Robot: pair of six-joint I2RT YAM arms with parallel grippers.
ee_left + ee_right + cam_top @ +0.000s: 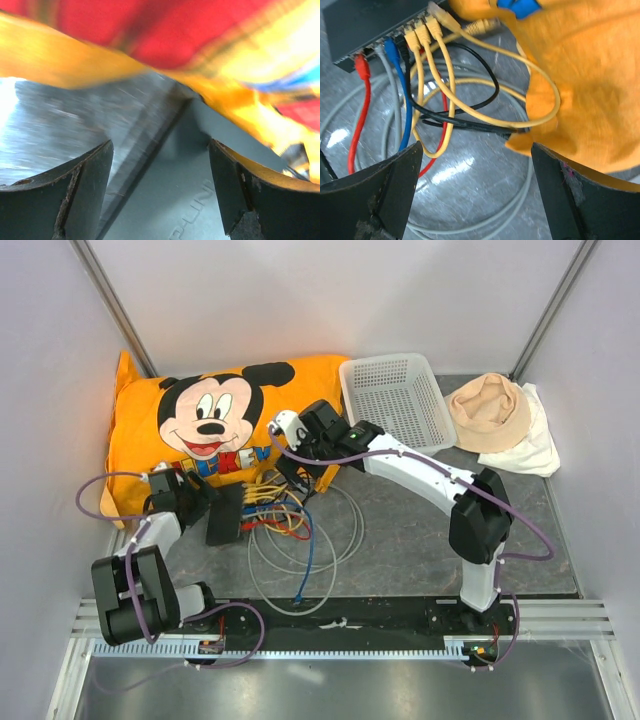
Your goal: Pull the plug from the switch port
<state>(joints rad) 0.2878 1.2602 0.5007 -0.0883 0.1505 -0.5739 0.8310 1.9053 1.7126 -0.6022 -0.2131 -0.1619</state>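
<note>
The black switch (225, 513) lies on the table in front of the pillow, with its socket row facing right. In the right wrist view the switch (365, 22) carries a row of plugs: red (361, 65), grey, blue (391, 47), black and three yellow (422, 34). My left gripper (203, 502) is open right over the switch's left end; its wrist view shows the switch top (175, 200) between the fingers (90, 175). My right gripper (293, 475) is open and empty above the cable loops, a short way right of the plugs (476, 150).
An orange Mickey pillow (220, 420) lies behind the switch, and its corner (580, 90) overhangs the cables. Grey cable loops (300, 550) spread toward the front. A white mesh basket (395, 400) and a beige cloth (490, 410) sit at the back right.
</note>
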